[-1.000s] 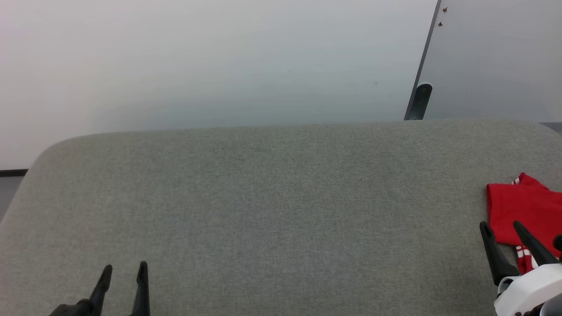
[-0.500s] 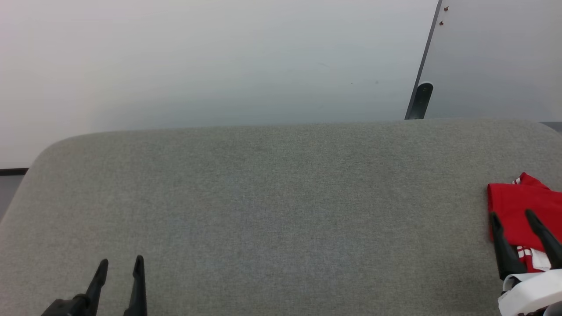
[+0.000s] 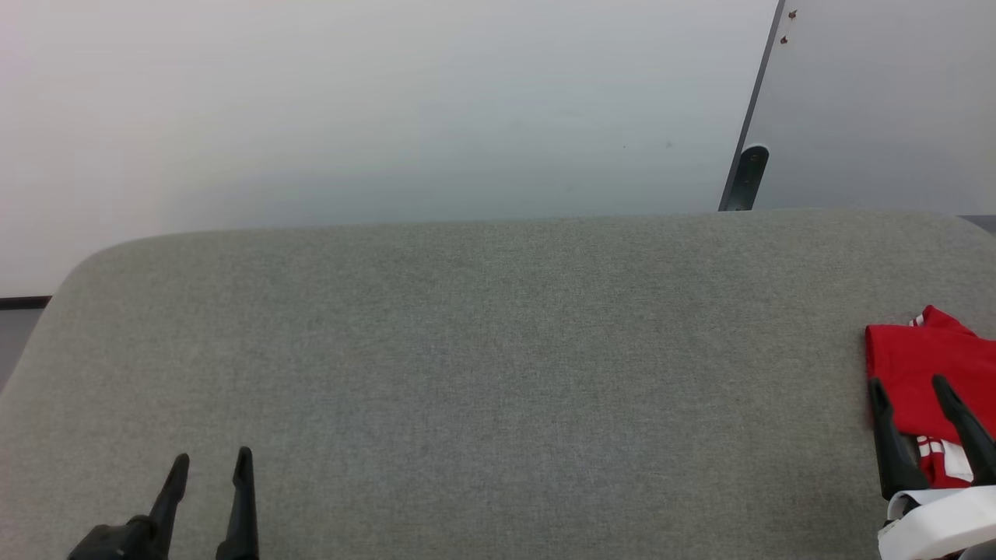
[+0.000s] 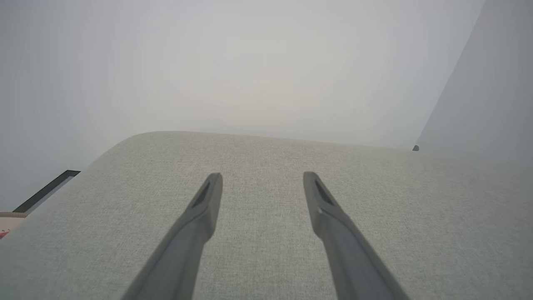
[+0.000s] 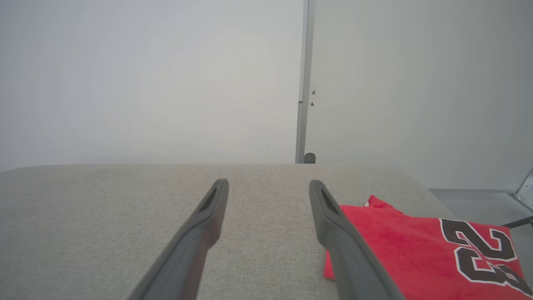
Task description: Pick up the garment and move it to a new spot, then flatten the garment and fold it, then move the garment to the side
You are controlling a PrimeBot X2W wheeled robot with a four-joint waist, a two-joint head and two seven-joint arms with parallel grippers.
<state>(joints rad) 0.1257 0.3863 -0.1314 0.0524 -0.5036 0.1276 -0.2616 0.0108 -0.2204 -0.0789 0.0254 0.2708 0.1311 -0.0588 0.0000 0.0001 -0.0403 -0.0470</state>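
Both our grippers are hovering with jaws apart, holding nothing: the left gripper [image 3: 212, 459] over the grey fabric-covered table [image 3: 498, 350], the right gripper [image 3: 909, 385] at its right end. The red jersey-style shirt [image 5: 408, 246] with black "23" print is lying flat there, just outside that gripper's right-hand finger.

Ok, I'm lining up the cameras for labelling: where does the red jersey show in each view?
Head view: the garment at the far right edge of the grey table, partly covered by the right gripper.
Left wrist view: grey table ahead of the left gripper; go by the landmark here.
Right wrist view: the garment at lower right, "23" print showing.
Shared landmark: the dark post at the table's far edge.
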